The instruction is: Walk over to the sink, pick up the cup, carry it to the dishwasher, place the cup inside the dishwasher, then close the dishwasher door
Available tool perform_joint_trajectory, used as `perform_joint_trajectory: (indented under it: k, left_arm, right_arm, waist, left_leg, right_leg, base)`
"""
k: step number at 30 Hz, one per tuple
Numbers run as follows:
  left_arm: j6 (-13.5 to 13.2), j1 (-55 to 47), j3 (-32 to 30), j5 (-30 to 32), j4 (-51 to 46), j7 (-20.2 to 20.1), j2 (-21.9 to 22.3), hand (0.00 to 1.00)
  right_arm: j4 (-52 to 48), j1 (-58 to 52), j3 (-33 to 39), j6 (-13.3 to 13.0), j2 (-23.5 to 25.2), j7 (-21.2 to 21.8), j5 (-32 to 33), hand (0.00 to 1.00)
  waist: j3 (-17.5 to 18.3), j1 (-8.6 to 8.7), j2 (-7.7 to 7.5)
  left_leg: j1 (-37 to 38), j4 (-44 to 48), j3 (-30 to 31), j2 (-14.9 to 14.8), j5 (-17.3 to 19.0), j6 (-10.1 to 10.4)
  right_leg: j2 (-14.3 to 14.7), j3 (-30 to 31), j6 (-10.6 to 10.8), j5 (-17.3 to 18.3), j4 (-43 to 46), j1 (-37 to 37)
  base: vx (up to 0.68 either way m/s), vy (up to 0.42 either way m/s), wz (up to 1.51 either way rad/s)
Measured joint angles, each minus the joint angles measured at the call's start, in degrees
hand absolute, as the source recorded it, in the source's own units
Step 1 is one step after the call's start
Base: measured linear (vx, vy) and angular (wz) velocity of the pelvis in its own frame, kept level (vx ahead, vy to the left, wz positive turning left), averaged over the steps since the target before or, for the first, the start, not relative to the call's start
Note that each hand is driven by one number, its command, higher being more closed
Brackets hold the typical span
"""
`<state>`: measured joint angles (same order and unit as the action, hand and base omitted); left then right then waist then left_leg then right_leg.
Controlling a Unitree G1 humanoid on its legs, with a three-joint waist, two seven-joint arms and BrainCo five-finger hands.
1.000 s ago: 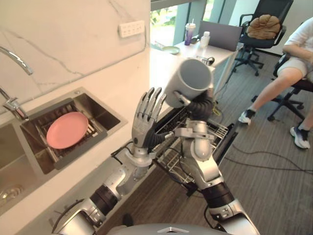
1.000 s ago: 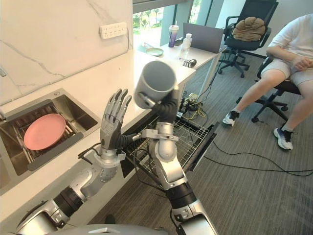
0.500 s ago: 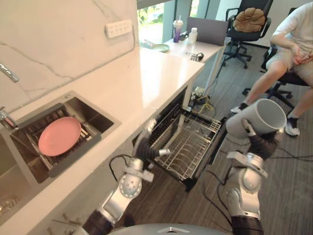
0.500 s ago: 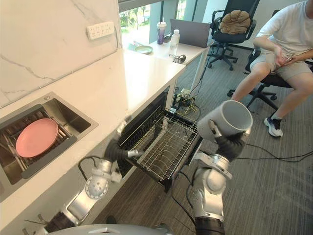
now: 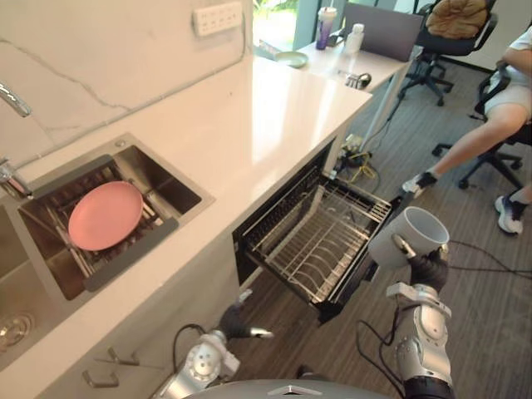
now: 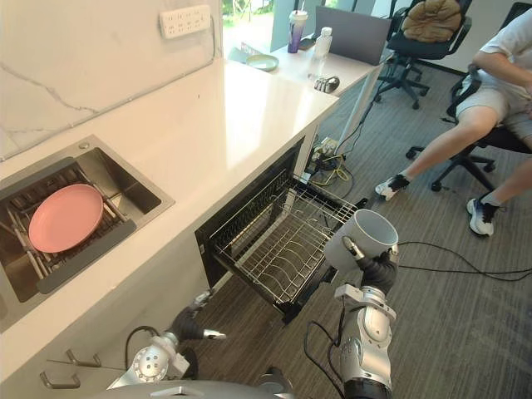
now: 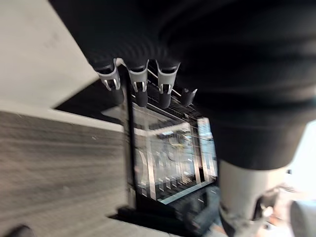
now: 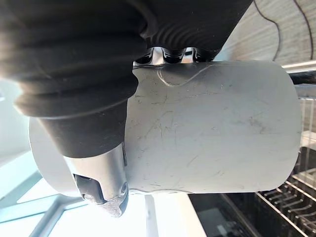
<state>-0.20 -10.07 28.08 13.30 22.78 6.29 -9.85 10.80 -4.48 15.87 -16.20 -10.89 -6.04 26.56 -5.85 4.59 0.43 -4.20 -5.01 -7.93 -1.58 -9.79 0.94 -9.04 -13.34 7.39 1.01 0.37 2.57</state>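
Note:
A grey cup (image 5: 407, 236) is tilted with its mouth up and to the right, and my right hand (image 5: 429, 269) is shut on it from below. In the right wrist view my thumb (image 8: 100, 189) lies across the cup's (image 8: 212, 128) side. The cup hangs just off the right front corner of the pulled-out wire rack (image 5: 320, 241) of the open dishwasher (image 6: 249, 218). My left hand (image 5: 237, 322) hangs low in front of the cabinet below the counter, fingers (image 7: 139, 85) relaxed and empty, pointing towards the rack (image 7: 163, 163).
A pink plate (image 5: 105, 214) lies in the sink (image 5: 170, 187) at the left, under the white counter (image 5: 274, 108). A person (image 5: 507, 116) sits on an office chair at the right. A desk with a laptop (image 5: 378, 21) and bottles stands beyond.
The view has shifted. My right hand has lowered the cup closer to the rack's front corner. My left hand has dropped further down below the counter edge.

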Motion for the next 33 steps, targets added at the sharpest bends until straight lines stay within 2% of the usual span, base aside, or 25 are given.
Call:
perform_joint_trajectory:
  k: [2,4,6,8,12,16,19,23,26,28,30,33]
  left_arm:
    - [3.0,0.4,-3.8,3.1,4.7,1.2,-0.5,0.00]
    - [6.6,1.1,-7.5,6.0,8.9,1.9,-1.6,0.00]
    - [8.9,1.0,-10.0,7.2,11.4,2.1,-3.0,0.00]
    - [11.9,1.6,-12.7,7.2,14.1,2.0,-3.6,0.00]
    - [14.7,3.4,-16.6,5.9,14.1,1.9,-3.5,0.00]
    - [18.5,6.3,-19.8,-1.7,14.1,3.0,-3.5,0.00]
    - [20.2,6.9,-22.6,-5.1,15.2,4.0,-3.2,0.00]
    - [21.0,8.1,-23.7,-7.6,19.1,5.1,-3.0,0.00]
    - [22.7,9.0,-23.9,-10.8,21.6,7.7,-2.6,0.00]
    - [22.8,10.1,-24.0,-11.0,24.1,9.6,-1.6,0.00]
    - [22.8,10.8,-24.0,-10.9,25.3,9.5,-1.3,0.00]
    - [23.5,11.3,-24.0,-10.1,26.3,6.8,-0.5,0.00]
  right_arm:
    - [1.3,1.2,0.0,0.6,-0.1,0.8,-0.8,1.00]
    - [1.7,2.8,-0.1,2.8,-0.8,0.8,-2.3,1.00]
    - [3.1,5.4,-0.1,4.2,-1.5,0.6,-2.3,1.00]
    - [5.9,9.3,-0.1,5.7,-2.8,-0.3,-3.8,1.00]
    - [9.0,15.6,0.0,7.7,-6.2,-2.2,-5.2,1.00]
    - [12.7,23.5,0.0,8.7,-10.1,-3.3,-6.6,1.00]
    - [14.9,26.7,0.1,9.2,-13.3,-3.1,-6.7,1.00]
    - [19.5,29.8,-0.5,11.4,-15.5,-1.5,-7.7,1.00]
    - [23.2,31.5,-4.6,12.3,-17.1,-1.4,-9.9,1.00]
    - [27.5,33.8,-6.8,12.5,-17.6,-1.6,-11.1,1.00]
    - [30.1,35.2,-7.1,12.5,-17.8,-1.6,-11.0,1.00]
    - [31.4,37.5,-9.5,12.5,-18.2,-1.2,-11.3,1.00]
  waist:
    - [-0.9,-0.61,-0.10]
    - [-1.9,-1.26,0.11]
    - [-3.6,-1.34,-0.49]
    - [-6.0,-2.32,-1.20]
    - [-10.2,-4.39,-1.23]
    - [-14.8,-5.96,-1.47]
    - [-17.2,-6.51,-1.37]
    - [-18.1,-7.30,-1.16]
    - [-18.3,-7.96,-0.85]
    - [-19.1,-7.92,0.24]
    - [-19.4,-8.71,0.82]
    - [-20.0,-9.42,1.73]
  left_leg:
    - [-0.2,0.0,0.0,0.1,0.1,0.0]
    - [-1.0,0.0,0.5,0.2,0.0,0.0]
    - [-1.6,0.0,1.5,0.3,-0.3,0.3]
    - [-1.9,0.0,1.8,0.4,-0.4,0.3]
    - [-4.6,0.4,3.1,0.4,-1.8,-0.3]
    - [-7.2,0.4,3.3,-0.2,-2.7,-0.2]
    - [-9.2,0.1,3.5,-0.4,-3.3,-0.3]
    - [-12.3,0.1,4.8,-0.4,-3.8,0.1]
    - [-14.5,0.1,5.4,-0.4,-4.5,0.3]
    - [-16.0,0.1,6.6,0.0,-5.1,0.3]
    - [-17.1,0.2,6.9,0.1,-5.4,0.4]
    - [-19.1,0.4,7.7,0.6,-6.1,0.4]
  right_leg:
    - [-0.1,-0.2,0.0,0.0,-0.2,0.0]
    - [-0.1,-0.9,0.0,0.0,-0.4,-0.4]
    - [-0.1,-1.8,-0.1,-0.1,-0.5,-0.4]
    - [-0.1,-2.3,-0.2,0.0,-0.1,-0.4]
    - [0.0,-3.1,0.0,-0.2,1.2,-2.7]
    - [0.4,-3.0,-0.7,0.2,3.6,-6.3]
    - [0.4,-3.0,-1.1,0.8,5.9,-9.0]
    - [0.0,-3.2,-1.5,2.5,9.6,-13.3]
    - [-0.4,-3.4,-1.5,3.3,12.1,-16.4]
    - [-1.0,-4.4,-1.5,4.4,14.4,-18.2]
    - [-1.5,-4.6,-1.5,5.1,16.0,-19.8]
    - [-2.7,-4.8,-1.2,6.5,19.8,-23.1]
  base:
    - [0.05,0.000,0.05]
    - [0.04,-0.010,0.14]
    - [0.05,-0.014,0.23]
    - [0.04,-0.014,0.14]
    - [0.03,-0.010,0.20]
    - [-0.02,-0.004,0.02]
    - [-0.07,0.007,0.04]
    - [-0.05,-0.007,0.09]
    - [-0.03,-0.026,0.11]
    - [-0.01,-0.028,0.26]
    - [0.00,-0.032,0.16]
    - [0.01,-0.050,0.15]
